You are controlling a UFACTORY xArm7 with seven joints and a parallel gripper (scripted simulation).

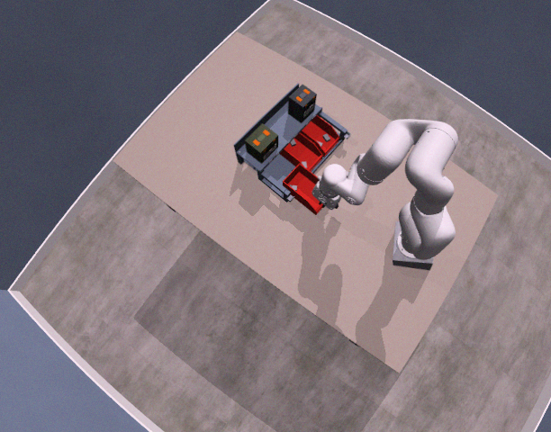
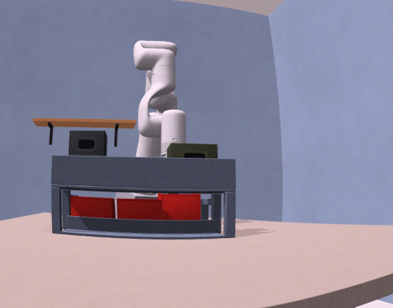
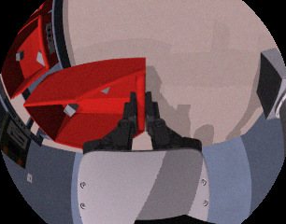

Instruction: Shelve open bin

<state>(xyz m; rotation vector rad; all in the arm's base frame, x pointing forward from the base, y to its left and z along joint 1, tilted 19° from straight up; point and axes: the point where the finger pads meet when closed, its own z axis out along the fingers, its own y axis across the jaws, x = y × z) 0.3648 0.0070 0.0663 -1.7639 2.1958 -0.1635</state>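
My gripper (image 1: 326,200) (image 3: 140,100) is shut on the front wall of the red open bin (image 1: 303,188) (image 3: 87,103). The bin is tilted, its rear end over the free place at the near end of the grey shelf (image 1: 284,139), its front end sticking out past the shelf's lip. Small grey parts lie inside it. Two other red bins (image 1: 303,150) (image 1: 320,132) stand side by side in the row. From the back view the held bin (image 2: 180,206) sits higher than its neighbours (image 2: 92,206) (image 2: 139,208), under the shelf's upper board (image 2: 143,172).
A dark box (image 1: 302,104) and an olive box (image 1: 262,141) stand on the shelf's top board. An orange wall shelf (image 2: 83,123) hangs behind. The arm's base (image 1: 413,257) stands on the table to the right of the shelf.
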